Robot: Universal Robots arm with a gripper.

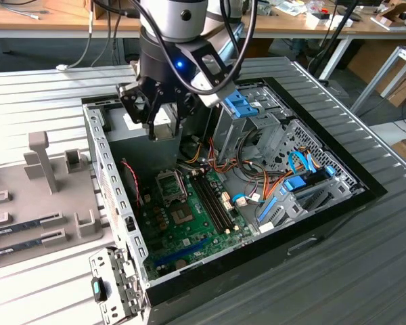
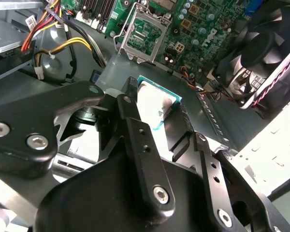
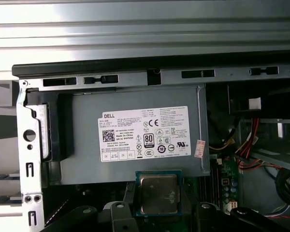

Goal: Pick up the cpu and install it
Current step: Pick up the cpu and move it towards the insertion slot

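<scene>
Looking at the exterior view first: where is the gripper?

Hanging over the open computer case, at the end far from the camera, above the grey power supply. The case lies on its side on a ribbed metal table. The motherboard faces up. The cpu socket is nearer the camera than the gripper and well apart from it. Long dark memory slots run just to the exterior view's right of the socket. A grey tray lies outside the case on the exterior view's left.

And in the second wrist view?

The gripper has its black fingers closed on the cpu, one on each of two opposite edges. The silver top and thin green rim show between them. Beyond the chip lies the socket in its metal frame, apart from it. A black fan sits to one side, and a bundle of yellow, orange and red cables to the other.

Does the first wrist view agree?

Yes. The cpu is clamped flat in the gripper, silver face toward the camera. Past it is the power supply with its white label. Beyond that come the case's rim and the ribbed table.
</scene>
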